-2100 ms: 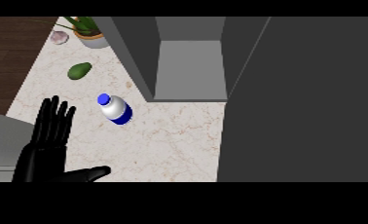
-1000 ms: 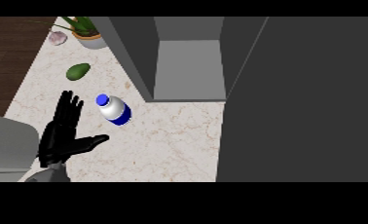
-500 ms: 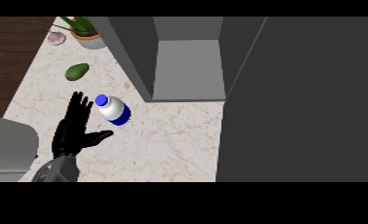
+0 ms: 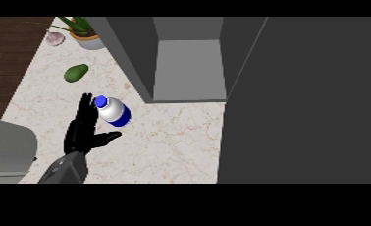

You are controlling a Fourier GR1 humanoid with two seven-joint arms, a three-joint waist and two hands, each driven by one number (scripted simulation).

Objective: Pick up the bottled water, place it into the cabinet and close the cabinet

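Blue-capped bottled water (image 4: 114,111) stands on the counter (image 4: 174,141) just left of the open cabinet (image 4: 190,72), and we see the left hand (image 4: 83,131), fingers straight and holding nothing, just beside it, where a nudge could topple it.

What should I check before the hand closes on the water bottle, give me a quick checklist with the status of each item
1. Bottle upright on the counter: ok, blue cap facing up.
2. Left hand beside the bottle: ok, it sits at the bottle's left with the thumb pointing under it.
3. Fingers open for the grasp: ok, they are straight, not curled round the bottle.
4. Hand touching the bottle: cannot tell from this steep view.
5. Cabinet open to receive the bottle: ok, its inside shelf is visible.
6. Right hand ready for the door: not ok, it is not in view.
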